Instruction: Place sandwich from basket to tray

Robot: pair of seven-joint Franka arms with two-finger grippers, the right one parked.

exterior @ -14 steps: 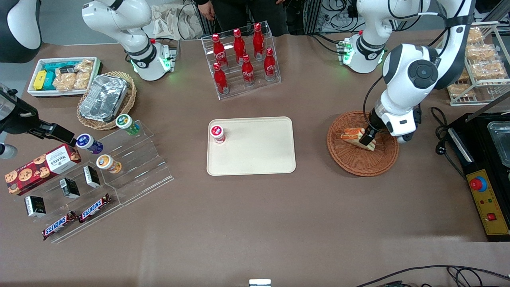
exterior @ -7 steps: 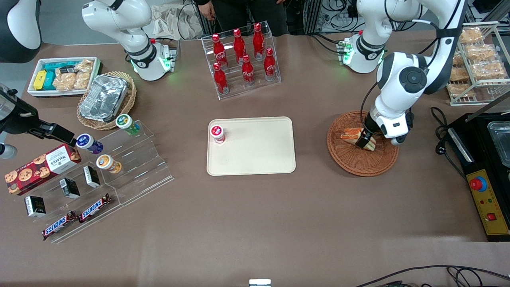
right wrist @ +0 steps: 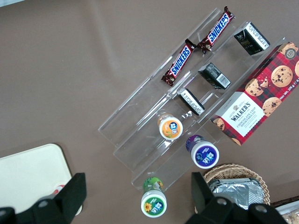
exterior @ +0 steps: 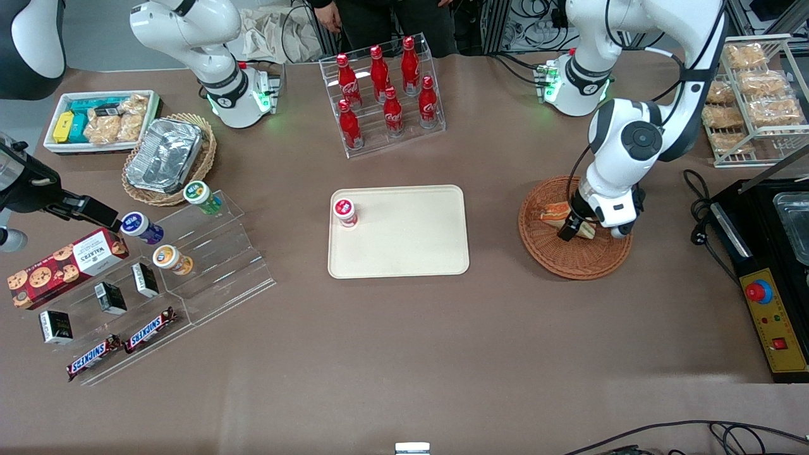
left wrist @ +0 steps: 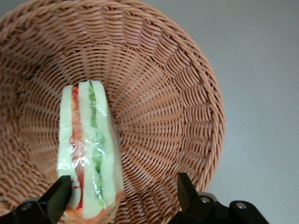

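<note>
The sandwich (exterior: 553, 212) (left wrist: 88, 140), a wrapped white-bread wedge with orange, red and green layers, lies in the round reddish-brown wicker basket (exterior: 569, 266) (left wrist: 163, 93). My left gripper (exterior: 572, 227) (left wrist: 123, 185) is above the basket, open, with the sandwich's end below its black fingers (left wrist: 184, 187). The wedge sits almost under one finger, and a wide gap separates it from the other. The cream tray (exterior: 411, 243) lies flat beside the basket, toward the parked arm's end of the table.
A small red-lidded cup (exterior: 344, 212) stands in one corner of the tray. A clear rack of red cola bottles (exterior: 382, 95) stands farther from the front camera than the tray. A black control box (exterior: 768, 284) and a wire rack of bagged pastries (exterior: 752, 95) flank the basket.
The left arm has swung lower and a little toward the tray, and the gripper has shifted along the sandwich. The sandwich still lies in the basket.
</note>
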